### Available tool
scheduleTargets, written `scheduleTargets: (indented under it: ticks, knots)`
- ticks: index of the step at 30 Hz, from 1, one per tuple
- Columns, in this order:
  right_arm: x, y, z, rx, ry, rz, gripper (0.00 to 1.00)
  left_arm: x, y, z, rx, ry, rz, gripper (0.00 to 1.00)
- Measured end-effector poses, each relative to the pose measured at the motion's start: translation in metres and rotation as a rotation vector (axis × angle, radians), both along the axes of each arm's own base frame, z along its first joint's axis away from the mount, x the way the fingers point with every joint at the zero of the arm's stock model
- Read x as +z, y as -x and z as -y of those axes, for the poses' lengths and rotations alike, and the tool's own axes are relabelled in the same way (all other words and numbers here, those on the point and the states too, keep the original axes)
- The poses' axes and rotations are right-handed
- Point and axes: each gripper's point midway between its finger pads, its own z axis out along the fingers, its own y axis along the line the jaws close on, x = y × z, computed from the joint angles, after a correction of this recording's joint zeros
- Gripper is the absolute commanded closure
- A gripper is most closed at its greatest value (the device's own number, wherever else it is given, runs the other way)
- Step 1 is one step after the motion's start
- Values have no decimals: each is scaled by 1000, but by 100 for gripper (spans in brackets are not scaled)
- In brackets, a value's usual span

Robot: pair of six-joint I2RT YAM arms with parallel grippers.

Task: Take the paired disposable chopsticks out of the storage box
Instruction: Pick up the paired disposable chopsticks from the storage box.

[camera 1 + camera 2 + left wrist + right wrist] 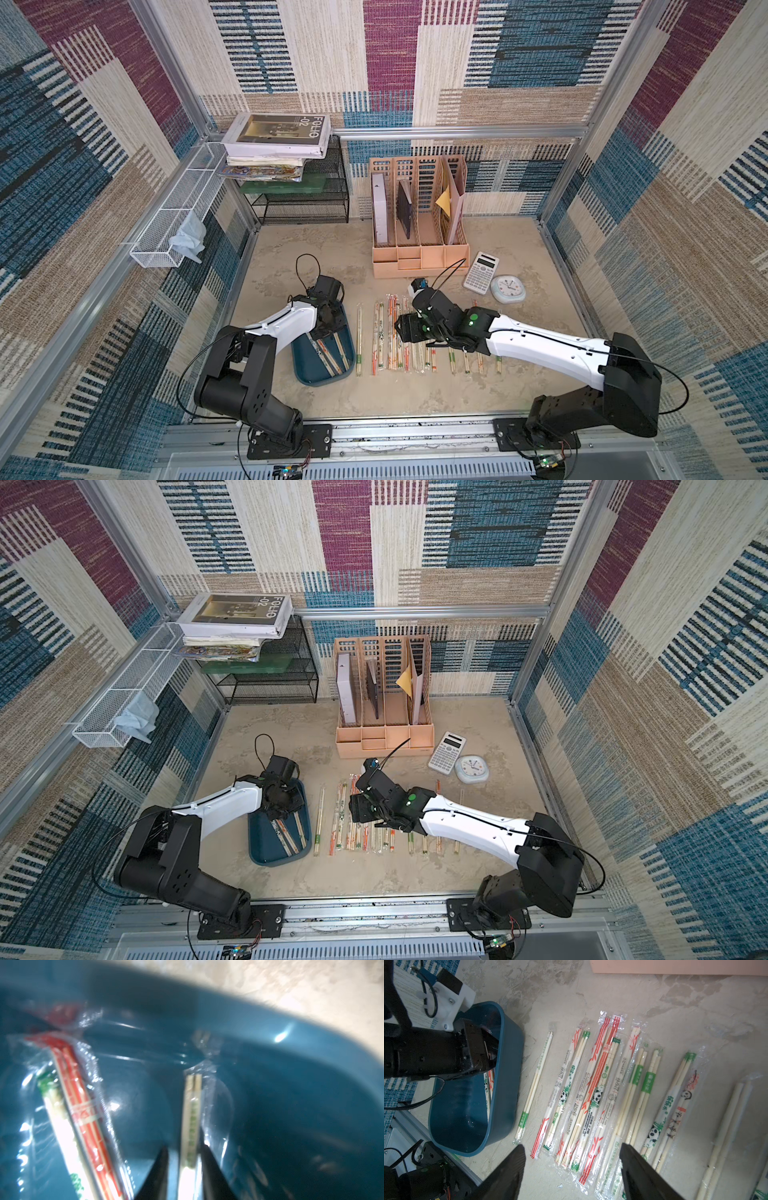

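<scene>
Black fingers [158, 1176] of the left claw [185, 1146] fill the foreground of the left wrist view. They are set narrow, one on each flank of a green-printed pair [192, 1109] of the paired disposable chopsticks. Blur hides whether they truly pinch it. That pair lies on the floor of the storage box [311, 1043], its end just short of the wall beyond the fingertips. Off one flank of the claw, apart from it, a red-printed pair [83, 1095] lies over another sleeve. Off the other flank the floor is bare up to the curving wall, with tabletop [311, 985] past the rim.

From the right wrist, the right claw [571, 1145] gapes wide and carries nothing. Just beyond its tips a row of sleeved pairs [593, 1084] lies side by side on the tabletop, some overlapping. Outside one finger stands the box's outer wall [510, 1068], with a single pair [536, 1082] near it. This view shows the left claw reaching in over the rim.

Both top views add the surroundings. Bare tabletop lies behind the box and the row, toward the arm bases. Beyond the right claw, a file organiser [419, 257], a calculator [481, 272] and a clock [508, 289] sit apart from the row.
</scene>
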Motion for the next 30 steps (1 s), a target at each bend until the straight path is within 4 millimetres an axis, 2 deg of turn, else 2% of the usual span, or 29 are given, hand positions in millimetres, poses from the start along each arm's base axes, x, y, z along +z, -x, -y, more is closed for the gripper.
scheduleTargets:
  ticks: [3,5,6,11,17,25,28,30]
  knots:
    - [0,0,0,0,1,0,25,0,-1,1,-2,1,5,95]
    - [0,0,1,0,4,-2,25,3,-3,2,-5,6,18,96]
    - [0,0,1,-1,5,-2,25,5,-5,3,-7,12,29,100]
    - [-1,1,2,-2,10,-4,25,13,2,1,-11,4,20,100]
    - [-1,1,2,-2,10,-4,25,44,2,-7,-9,-27,84,100]
    - [-1,0,3,-5,10,-4,25,110,2,-13,-38,-38,241,100]
    - [-1,-2,4,-9,10,-4,25,131,-2,-3,-91,-17,287,100]
    - [-1,-3,6,-15,10,-4,25,142,-5,13,-150,-4,305,100]
